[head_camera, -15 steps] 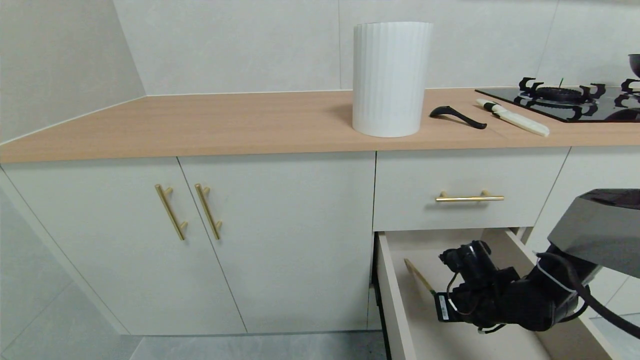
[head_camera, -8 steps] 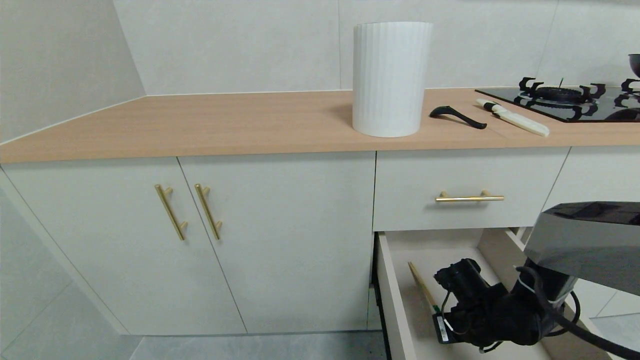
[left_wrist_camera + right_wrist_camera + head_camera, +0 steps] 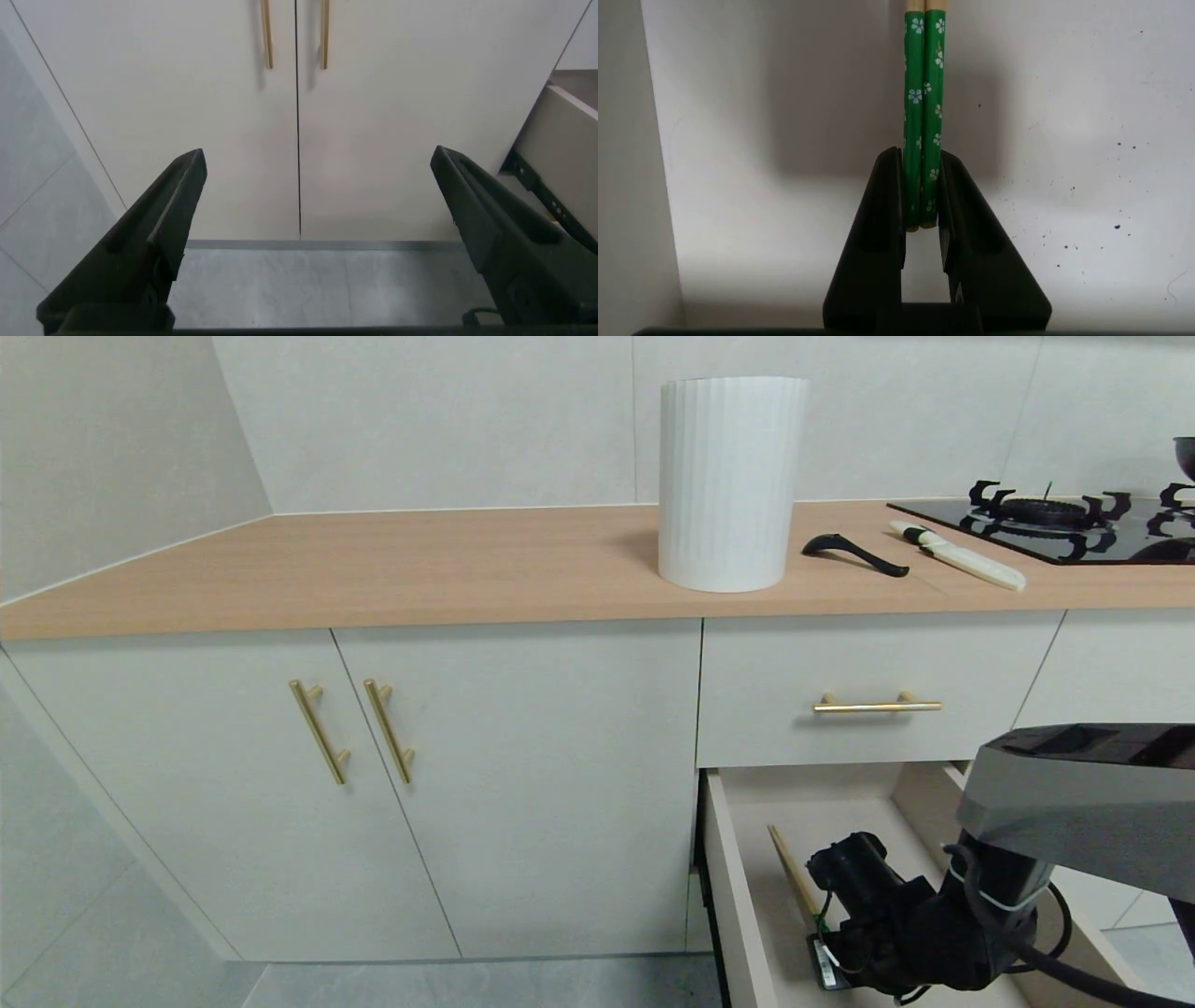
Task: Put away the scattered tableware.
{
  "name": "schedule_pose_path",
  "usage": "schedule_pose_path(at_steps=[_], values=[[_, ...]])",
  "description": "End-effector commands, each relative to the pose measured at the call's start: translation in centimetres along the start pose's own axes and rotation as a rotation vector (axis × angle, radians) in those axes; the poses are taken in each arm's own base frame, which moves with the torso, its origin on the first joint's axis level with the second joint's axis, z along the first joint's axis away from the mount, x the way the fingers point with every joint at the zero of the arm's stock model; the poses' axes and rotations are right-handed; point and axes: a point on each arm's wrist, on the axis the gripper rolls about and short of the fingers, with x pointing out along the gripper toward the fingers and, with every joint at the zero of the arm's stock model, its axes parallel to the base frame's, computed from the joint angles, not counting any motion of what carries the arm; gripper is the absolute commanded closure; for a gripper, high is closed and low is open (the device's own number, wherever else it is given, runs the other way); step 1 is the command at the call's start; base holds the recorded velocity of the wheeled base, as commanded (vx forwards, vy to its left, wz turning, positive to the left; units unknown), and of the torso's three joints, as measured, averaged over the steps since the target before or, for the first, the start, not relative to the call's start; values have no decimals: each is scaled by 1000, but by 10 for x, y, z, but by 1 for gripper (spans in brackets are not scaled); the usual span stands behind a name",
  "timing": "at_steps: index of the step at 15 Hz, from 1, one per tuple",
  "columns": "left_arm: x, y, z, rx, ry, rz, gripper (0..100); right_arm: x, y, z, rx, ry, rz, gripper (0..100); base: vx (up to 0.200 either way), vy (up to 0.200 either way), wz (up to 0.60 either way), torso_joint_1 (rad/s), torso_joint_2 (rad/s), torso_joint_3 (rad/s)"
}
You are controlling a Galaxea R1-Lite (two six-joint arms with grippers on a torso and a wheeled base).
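Observation:
A pair of chopsticks (image 3: pixel 923 93) with green flowered ends and plain wooden tips (image 3: pixel 792 873) is inside the open lower drawer (image 3: pixel 733 887), near its left wall. My right gripper (image 3: pixel 922 173) is shut on the green ends, low in the drawer (image 3: pixel 822 919). I cannot tell whether the chopsticks touch the drawer floor (image 3: pixel 1064 140). On the counter lie a black spoon (image 3: pixel 854 553) and a white knife (image 3: pixel 957 555). My left gripper (image 3: pixel 318 163) is open and holds nothing, low in front of the cabinet doors (image 3: pixel 299 112).
A tall white ribbed container (image 3: pixel 728 481) stands on the wooden counter (image 3: pixel 420 565), left of the spoon. A black gas hob (image 3: pixel 1055 523) sits at the far right. The upper drawer with a gold handle (image 3: pixel 876 707) is closed above the open one.
My right gripper has sunk lower into the drawer and come toward its front, carrying the chopsticks with it. The counter items have not moved.

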Motion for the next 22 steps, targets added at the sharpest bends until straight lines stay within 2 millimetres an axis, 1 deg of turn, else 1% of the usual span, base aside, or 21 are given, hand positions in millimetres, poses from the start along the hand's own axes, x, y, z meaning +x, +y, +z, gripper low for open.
schedule_pose_path(at_steps=[1, 6, 7, 14, 17, 18, 19, 20, 21, 22], values=[[0, 0, 0, -1, 2, 1, 0, 3, 0, -1, 0, -5, -9, 100, 0, 0, 0, 0, 0, 0], [0, 0, 0, -1, 2, 1, 0, 5, 1, -1, 0, -16, -14, 100, 0, 0, 0, 0, 0, 0], [0, 0, 0, -1, 2, 1, 0, 5, 1, -1, 0, -16, -14, 0, 0, 0, 0, 0, 0, 0], [0, 0, 0, -1, 2, 1, 0, 3, 1, 0, 8, -21, -11, 0, 0, 0, 0, 0, 0, 0], [0, 0, 0, -1, 2, 1, 0, -24, -5, 15, 38, -97, 15, 0, 0, 0, 0, 0, 0, 0], [0, 0, 0, -1, 2, 1, 0, -24, -5, 15, 38, -97, 15, 0, 0, 0, 0, 0, 0, 0], [0, 0, 0, -1, 2, 1, 0, -56, -8, 31, 60, -196, 37, 0, 0, 0, 0, 0, 0, 0], [0, 0, 0, -1, 2, 1, 0, -76, -10, 39, 74, -257, 56, 0, 0, 0, 0, 0, 0, 0], [0, 0, 0, -1, 2, 1, 0, -103, -17, 48, 100, -323, 64, 0, 0, 0, 0, 0, 0, 0], [0, 0, 0, -1, 2, 1, 0, -127, -25, 50, 115, -351, 60, 0, 0, 0, 0, 0, 0, 0]])
